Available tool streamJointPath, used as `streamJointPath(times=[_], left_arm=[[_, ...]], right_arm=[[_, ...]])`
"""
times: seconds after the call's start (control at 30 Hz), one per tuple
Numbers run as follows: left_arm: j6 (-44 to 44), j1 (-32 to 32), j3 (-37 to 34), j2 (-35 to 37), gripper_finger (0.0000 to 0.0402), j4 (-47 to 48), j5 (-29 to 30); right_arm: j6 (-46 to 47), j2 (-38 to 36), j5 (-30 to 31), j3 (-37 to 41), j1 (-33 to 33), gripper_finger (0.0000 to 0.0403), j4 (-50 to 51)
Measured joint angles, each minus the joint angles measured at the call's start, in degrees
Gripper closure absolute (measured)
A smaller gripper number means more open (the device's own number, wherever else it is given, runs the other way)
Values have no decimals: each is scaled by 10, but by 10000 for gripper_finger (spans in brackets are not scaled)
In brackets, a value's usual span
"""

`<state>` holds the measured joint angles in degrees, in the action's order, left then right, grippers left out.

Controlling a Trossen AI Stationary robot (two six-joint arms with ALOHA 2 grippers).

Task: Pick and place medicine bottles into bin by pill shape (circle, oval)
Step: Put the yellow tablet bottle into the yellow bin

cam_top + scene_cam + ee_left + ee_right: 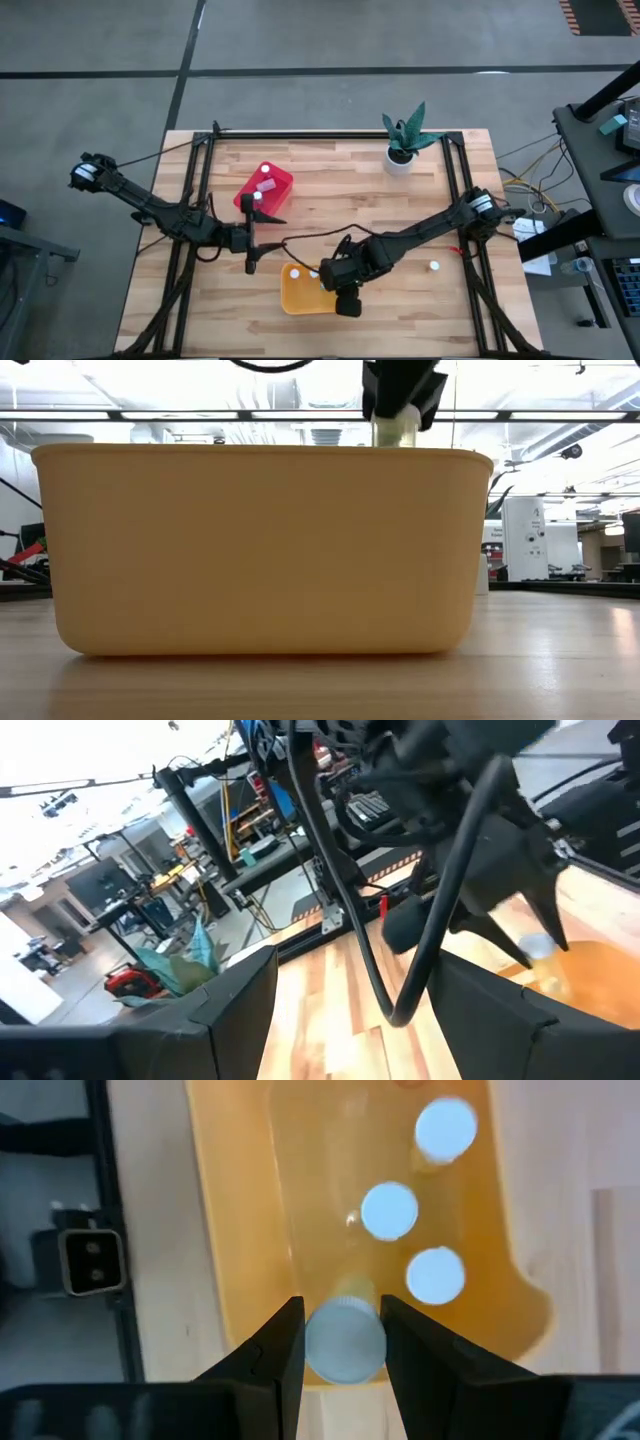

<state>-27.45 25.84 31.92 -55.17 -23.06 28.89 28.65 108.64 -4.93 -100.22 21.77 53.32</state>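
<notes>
My right gripper (343, 1308) hangs over the yellow-orange bin (300, 293) near the table's front edge, shut on a small pale medicine bottle with a white cap (343, 1342). In the low view the bottle (395, 432) sits just above the bin's rim (260, 452). Three white-capped bottles (388, 1210) stand inside this bin. The red bin (268, 190) farther back holds bottles too. One bottle (435, 266) stands alone on the table at the right. My left gripper (251, 245) waits open between the two bins, holding nothing. My right gripper pinches the bottle at its cap end (343, 1365) between its two fingers (275, 1345), one on each side. The fingers slant down from above. The bottle hangs below them, lifted clear, with its lower end (395, 440) at about the level of the bin's rim.
A white pot with a green plant (403, 140) stands at the table's far right. Black frame rails (455, 200) run along both sides of the wooden table top. Bare wood lies to the right of the yellow-orange bin.
</notes>
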Motion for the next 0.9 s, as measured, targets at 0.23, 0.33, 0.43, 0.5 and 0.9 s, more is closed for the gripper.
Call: streamJointPath(times=[0.23,0.33,0.43,0.5,0.9], left_arm=[[-20,0,0,1,166,2,5],[-20,0,0,1,166,1,15],[-20,0,0,2,166,1,17],[-20,0,0,2,166,1,17],[-15,0,-1,8,166,0,18]], right_arm=[[2,31,0,0,1,294,-2],[0,31,3,0,1,294,-6],[-2,31,5,1,1,294,-15],[-2,31,5,3,1,294,-16],[-2,63,5,5,8,284,-34]])
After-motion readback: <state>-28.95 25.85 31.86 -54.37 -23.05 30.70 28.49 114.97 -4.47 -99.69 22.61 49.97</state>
